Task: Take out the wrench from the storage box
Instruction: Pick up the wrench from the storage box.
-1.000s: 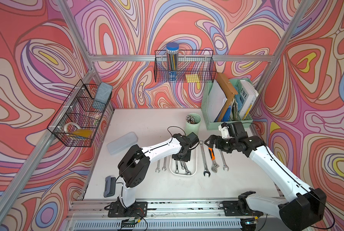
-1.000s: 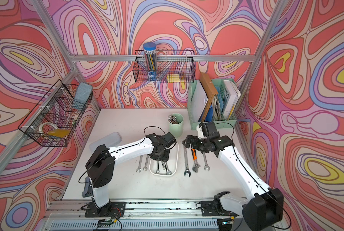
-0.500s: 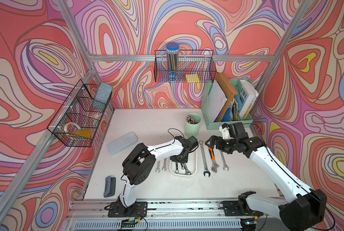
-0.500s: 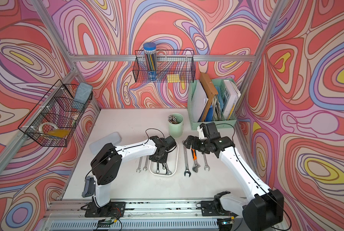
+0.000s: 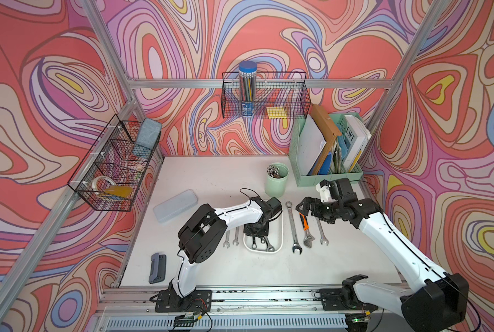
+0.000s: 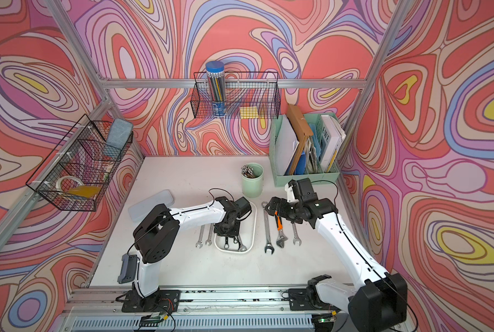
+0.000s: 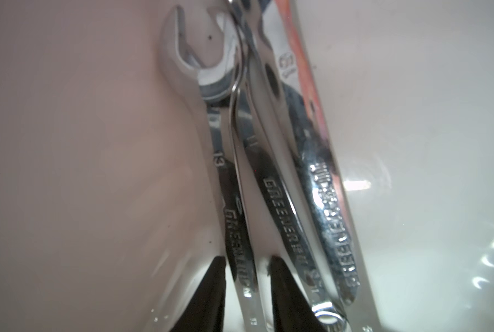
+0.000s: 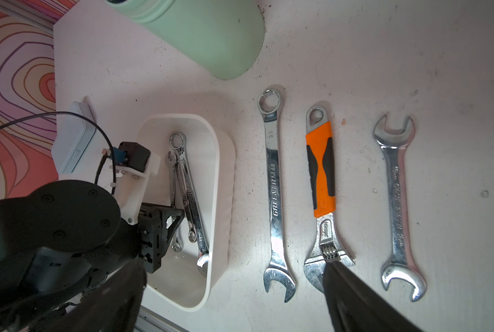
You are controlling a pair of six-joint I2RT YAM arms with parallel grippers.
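Note:
The storage box [image 5: 281, 230] [image 6: 253, 227] [image 8: 219, 161] is a shallow white tray at mid-table with three chrome wrenches [image 5: 261, 244] [image 8: 188, 195] lying in it. My left gripper [image 5: 257, 234] [image 6: 230, 234] [image 7: 247, 264] points down into the box. Its black fingertips [image 7: 217, 276] straddle the shaft of one wrench [image 7: 237, 230], narrowly open, with a thin gap on one side. That wrench still lies on the box floor. My right gripper [image 5: 300, 208] [image 6: 271, 202] [image 8: 232, 267] hangs wide open and holds nothing. It is above the table, just right of the box.
Right of the box lie a long combination wrench [image 5: 293, 227], an orange-handled adjustable wrench [image 5: 305, 227] and an open-ended wrench [image 5: 320, 232]. Two small wrenches [image 5: 231, 237] lie on its left. Behind stand a mint cup [image 5: 276, 184] and a file organizer [image 5: 326, 155]; a translucent case [image 5: 175, 205] lies to the left.
My left gripper has settled lower into the box and its jaws have narrowed around the wrench shaft. The right arm has stayed in place.

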